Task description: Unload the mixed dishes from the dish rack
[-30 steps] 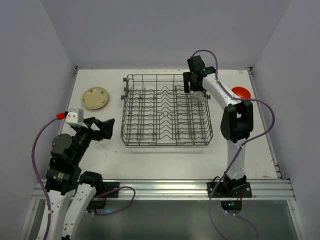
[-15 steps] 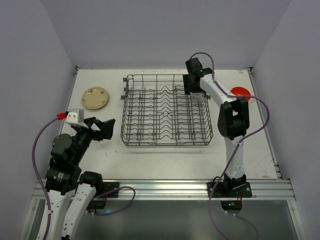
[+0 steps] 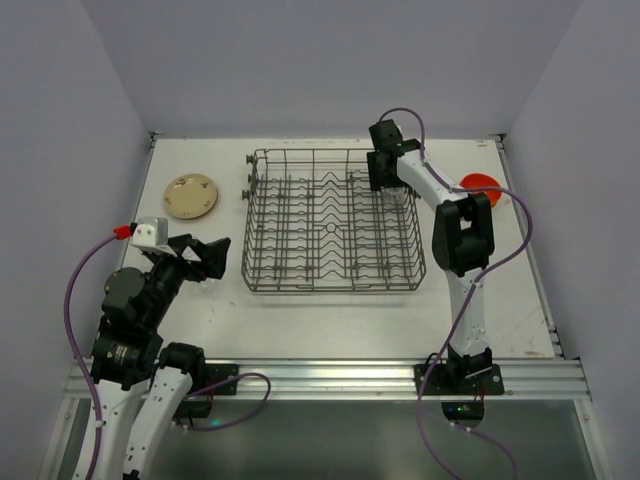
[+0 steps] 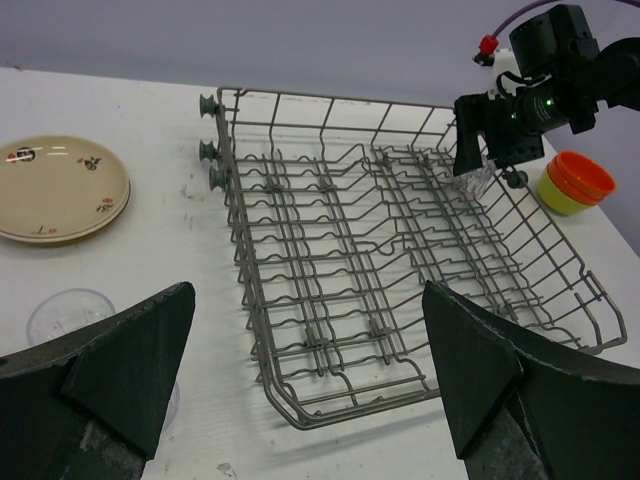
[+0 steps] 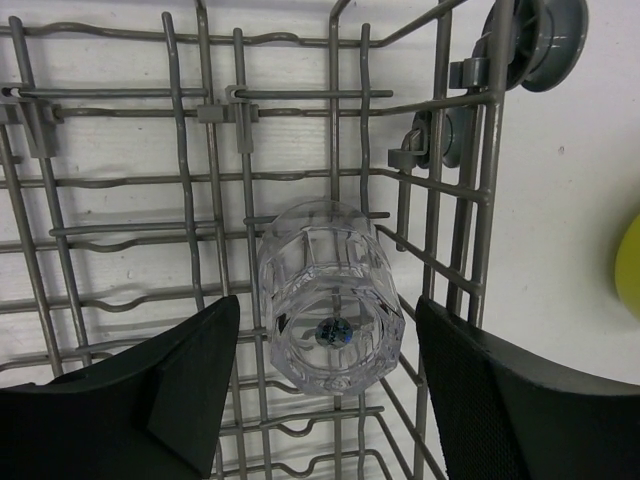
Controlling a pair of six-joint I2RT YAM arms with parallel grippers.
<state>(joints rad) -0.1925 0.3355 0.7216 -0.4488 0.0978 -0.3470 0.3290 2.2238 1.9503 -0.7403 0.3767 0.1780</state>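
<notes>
The grey wire dish rack [image 3: 330,290] stands mid-table. It also shows in the left wrist view [image 4: 300,97] and the right wrist view [image 5: 490,200]. A clear glass [image 5: 330,305] stands mouth-down in its far right corner and is also visible from the left wrist [image 4: 478,180]. My right gripper [image 5: 328,350] is open, with one finger on each side of the glass and not touching it; in the top view it is over that corner [image 3: 385,178]. My left gripper [image 4: 310,370] is open and empty, left of the rack [image 3: 205,258].
A beige patterned plate [image 3: 190,195] lies at the far left and shows from the left wrist [image 4: 55,188], with another clear glass [image 4: 68,315] on the table in front of it. Orange bowls stacked in a yellow-green bowl [image 4: 575,180] stand right of the rack [image 3: 482,186].
My right gripper has shifted slightly left at the rack's far right corner, by the glass. The left arm has not moved.
</notes>
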